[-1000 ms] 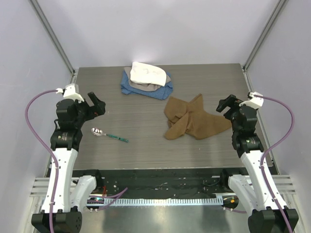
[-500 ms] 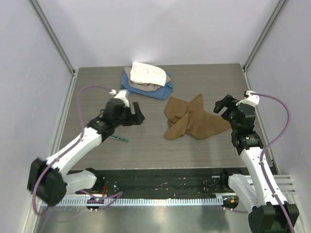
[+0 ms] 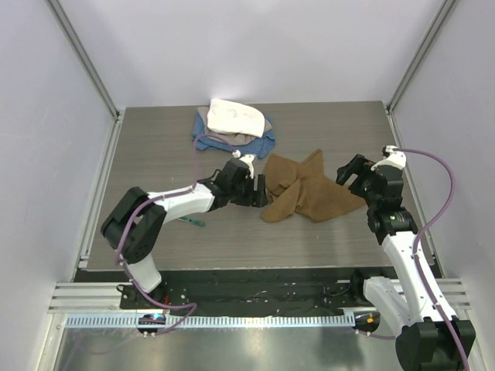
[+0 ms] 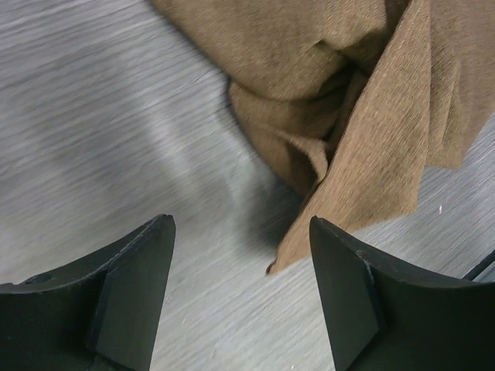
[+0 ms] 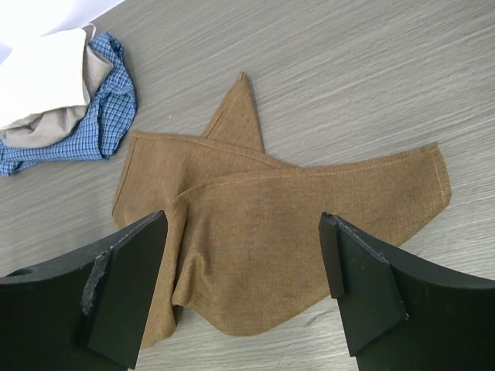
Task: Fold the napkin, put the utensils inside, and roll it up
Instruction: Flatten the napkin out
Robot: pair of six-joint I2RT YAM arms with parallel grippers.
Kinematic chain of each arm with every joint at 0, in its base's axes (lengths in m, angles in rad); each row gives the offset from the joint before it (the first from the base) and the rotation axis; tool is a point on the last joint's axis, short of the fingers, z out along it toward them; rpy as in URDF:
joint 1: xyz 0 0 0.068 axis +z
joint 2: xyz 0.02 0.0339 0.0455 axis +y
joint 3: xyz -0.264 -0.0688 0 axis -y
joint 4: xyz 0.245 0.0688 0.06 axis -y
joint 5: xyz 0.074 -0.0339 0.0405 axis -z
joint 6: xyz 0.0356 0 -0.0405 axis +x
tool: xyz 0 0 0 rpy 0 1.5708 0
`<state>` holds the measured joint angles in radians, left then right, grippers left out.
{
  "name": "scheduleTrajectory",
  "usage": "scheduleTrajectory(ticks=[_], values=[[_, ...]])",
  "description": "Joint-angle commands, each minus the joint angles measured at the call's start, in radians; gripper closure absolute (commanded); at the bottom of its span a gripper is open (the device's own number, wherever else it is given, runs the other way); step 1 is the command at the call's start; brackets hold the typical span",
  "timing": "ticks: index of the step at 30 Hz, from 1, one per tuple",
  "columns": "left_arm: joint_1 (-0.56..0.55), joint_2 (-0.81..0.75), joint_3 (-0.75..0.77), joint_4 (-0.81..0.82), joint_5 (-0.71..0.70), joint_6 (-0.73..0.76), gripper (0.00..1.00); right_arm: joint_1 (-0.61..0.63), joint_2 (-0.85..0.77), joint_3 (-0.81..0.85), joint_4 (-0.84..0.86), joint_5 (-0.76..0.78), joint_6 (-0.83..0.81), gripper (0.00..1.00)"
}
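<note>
Toward the near edge of the table (image 3: 155,162), left of centre, the spoon (image 3: 193,222) shows only its green handle from under the left arm (image 3: 178,202); its bowl is hidden. Farther in, right of centre, the crumpled napkin (image 3: 313,197) lies between the left gripper (image 4: 240,224) and the right gripper (image 5: 241,218), both spread wide and holding nothing. At the far edge, a white cloth (image 3: 232,116) tops a blue cloth (image 3: 259,145).

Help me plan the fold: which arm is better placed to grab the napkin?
Probably left: the left gripper, open, sits low at the napkin's crumpled edge; the right gripper, also open, hovers higher above it.
</note>
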<state>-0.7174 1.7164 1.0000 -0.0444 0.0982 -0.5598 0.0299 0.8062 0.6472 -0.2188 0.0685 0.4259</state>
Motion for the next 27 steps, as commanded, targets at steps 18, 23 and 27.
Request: scheduleTrajectory(ticks=[18, 23, 27], values=[[-0.114, 0.074, 0.045, 0.087, 0.133, -0.051, 0.95, 0.001, 0.048, 0.039, -0.014, -0.047, 0.004, 0.12], [-0.197, 0.038, 0.106, 0.055, 0.067, -0.046, 1.00, 0.001, 0.050, 0.052, -0.021, -0.042, 0.002, 0.13], [-0.293, 0.098, 0.207, 0.072, 0.083, -0.057, 1.00, -0.001, 0.047, 0.058, -0.030, -0.026, -0.001, 0.13]])
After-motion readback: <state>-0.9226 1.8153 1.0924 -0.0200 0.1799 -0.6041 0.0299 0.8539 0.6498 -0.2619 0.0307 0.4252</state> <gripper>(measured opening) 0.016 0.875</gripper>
